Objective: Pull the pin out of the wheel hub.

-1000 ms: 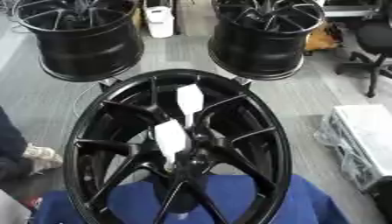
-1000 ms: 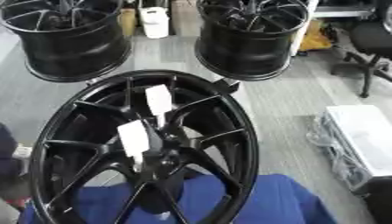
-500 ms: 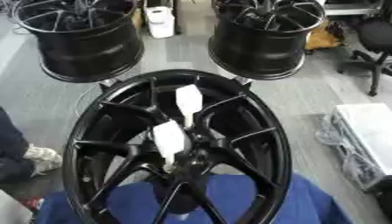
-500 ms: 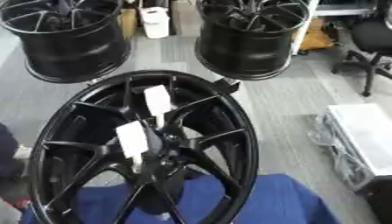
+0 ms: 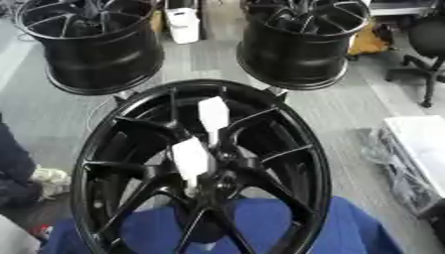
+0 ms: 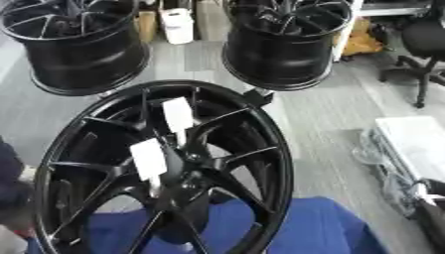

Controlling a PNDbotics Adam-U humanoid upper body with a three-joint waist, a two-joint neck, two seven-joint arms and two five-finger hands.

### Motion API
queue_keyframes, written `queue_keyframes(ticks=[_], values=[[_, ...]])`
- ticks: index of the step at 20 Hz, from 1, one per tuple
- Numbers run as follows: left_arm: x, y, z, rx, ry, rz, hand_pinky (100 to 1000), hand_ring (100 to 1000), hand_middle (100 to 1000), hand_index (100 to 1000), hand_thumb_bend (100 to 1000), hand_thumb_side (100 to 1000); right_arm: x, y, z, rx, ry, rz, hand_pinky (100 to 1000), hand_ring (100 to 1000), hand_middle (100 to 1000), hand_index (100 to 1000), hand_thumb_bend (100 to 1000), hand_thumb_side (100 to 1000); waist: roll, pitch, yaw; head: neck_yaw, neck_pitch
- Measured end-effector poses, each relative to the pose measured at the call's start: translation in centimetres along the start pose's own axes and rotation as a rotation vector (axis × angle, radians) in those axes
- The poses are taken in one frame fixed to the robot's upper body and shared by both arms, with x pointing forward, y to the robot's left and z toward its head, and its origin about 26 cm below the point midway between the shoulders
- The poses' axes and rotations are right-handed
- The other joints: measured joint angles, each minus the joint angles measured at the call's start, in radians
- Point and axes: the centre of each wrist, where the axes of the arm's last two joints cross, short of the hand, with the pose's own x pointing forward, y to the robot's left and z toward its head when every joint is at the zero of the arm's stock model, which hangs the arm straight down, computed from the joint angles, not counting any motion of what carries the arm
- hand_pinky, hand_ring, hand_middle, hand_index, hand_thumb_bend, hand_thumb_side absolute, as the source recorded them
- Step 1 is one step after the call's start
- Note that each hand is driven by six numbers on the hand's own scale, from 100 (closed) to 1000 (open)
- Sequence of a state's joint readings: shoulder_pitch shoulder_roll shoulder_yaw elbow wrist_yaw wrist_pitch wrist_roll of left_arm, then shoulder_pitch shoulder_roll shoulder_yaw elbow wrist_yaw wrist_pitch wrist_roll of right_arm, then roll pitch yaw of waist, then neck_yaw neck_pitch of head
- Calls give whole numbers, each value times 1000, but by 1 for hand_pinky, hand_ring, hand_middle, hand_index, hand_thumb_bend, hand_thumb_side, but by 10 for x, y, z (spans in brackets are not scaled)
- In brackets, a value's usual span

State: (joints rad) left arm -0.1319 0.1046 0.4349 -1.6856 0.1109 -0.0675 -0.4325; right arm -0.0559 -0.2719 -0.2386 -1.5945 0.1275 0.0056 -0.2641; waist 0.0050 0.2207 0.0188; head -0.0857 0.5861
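The right robot hand is seen at the right edge, but whether its fingers are open or closed cannot be told, as the black wheel hub (image 5: 201, 168) on blue cloth (image 5: 260, 228) remains unmoved from a second ago, white-tagged pins (image 5: 191, 158) still seated.

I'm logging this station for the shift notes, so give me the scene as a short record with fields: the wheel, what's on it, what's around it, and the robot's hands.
main wheel: black spoked wheel hub, nearest the camera, face tilted toward it
on the wheel: two white tags near the centre
pin: cannot make it out
under the wheel: blue cloth
behind: two more black wheels raised above the grey floor
right side: office chair
robot hands: the right one shows at the right edge of the right eye view; the left is not seen
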Motion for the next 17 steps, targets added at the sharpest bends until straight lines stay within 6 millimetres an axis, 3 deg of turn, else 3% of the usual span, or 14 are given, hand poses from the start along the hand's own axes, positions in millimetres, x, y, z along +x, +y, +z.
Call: queue_keyframes(ticks=[5,17], values=[[-1,-2,0,-2,-5,10,782,757,661,700,213,821,5,46,8,98,-21,-111,600,574,609,745,100,764,13,1,-5,8,1],[-2,-4,0,-13,-3,13,781,756,661,699,214,826,-4,60,15,146,-42,-130,591,556,587,738,100,767,11,0,-11,34,16]])
